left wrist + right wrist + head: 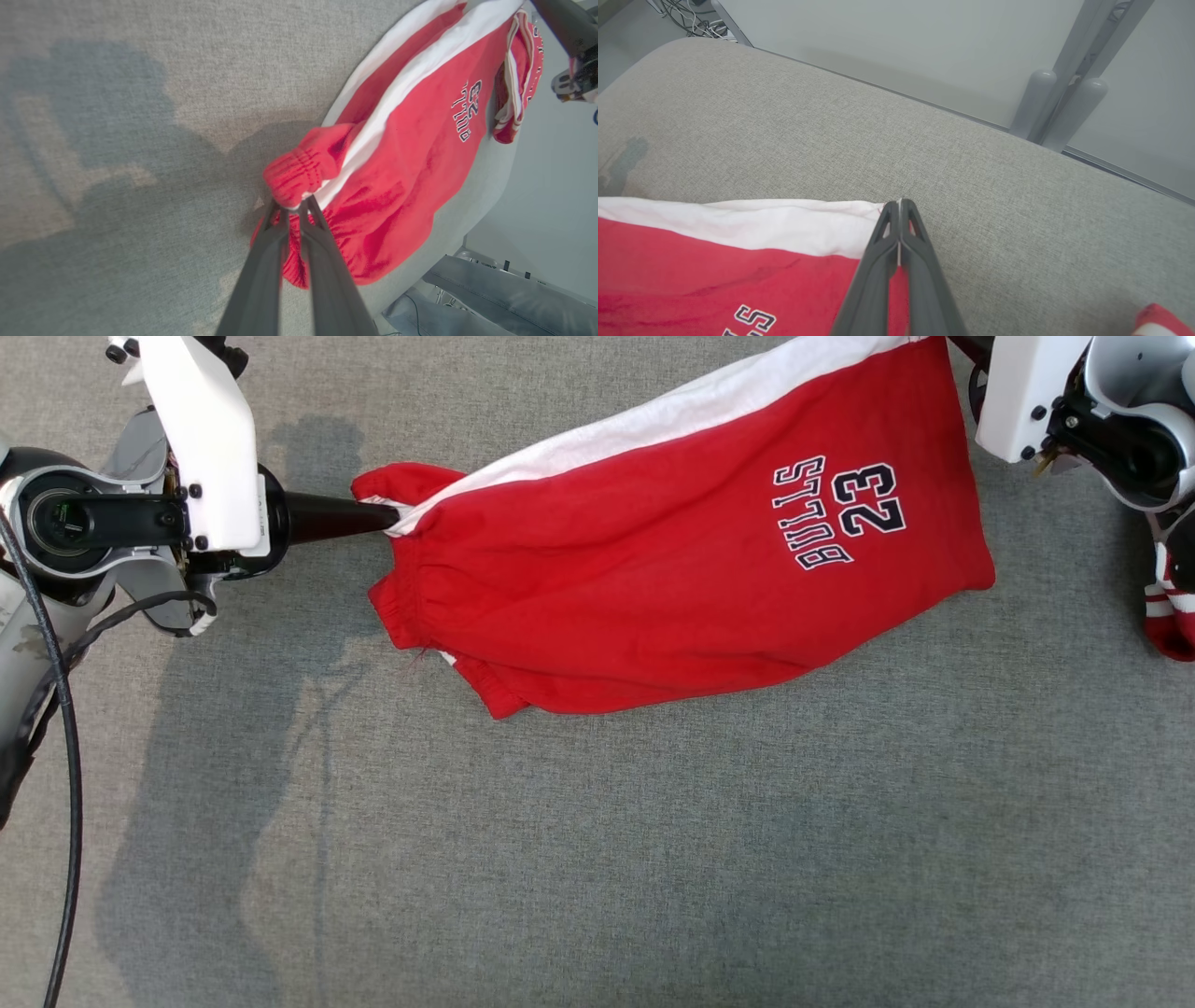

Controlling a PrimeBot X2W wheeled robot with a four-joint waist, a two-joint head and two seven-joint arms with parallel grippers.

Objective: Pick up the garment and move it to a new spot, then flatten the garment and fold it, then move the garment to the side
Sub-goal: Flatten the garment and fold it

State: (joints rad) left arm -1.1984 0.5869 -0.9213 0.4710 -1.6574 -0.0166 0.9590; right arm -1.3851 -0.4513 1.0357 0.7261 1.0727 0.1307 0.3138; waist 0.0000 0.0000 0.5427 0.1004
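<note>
We see the garment [653, 579] in bright red, with a broad white stripe [672, 415] along one side. Its lettering [840, 513] is dark navy edged in white. The padded surface [653, 859] beneath is a plain greyish-beige weave. At that surface's right edge, a bit of cloth [1167, 616] shows red with white bands. The left gripper [392, 515] is black, its arm casing [210, 448] white.

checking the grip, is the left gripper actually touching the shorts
Touching. The left wrist view shows the left gripper closed on the shorts at the gathered waistband, with cloth pinched between its two fingers.
</note>
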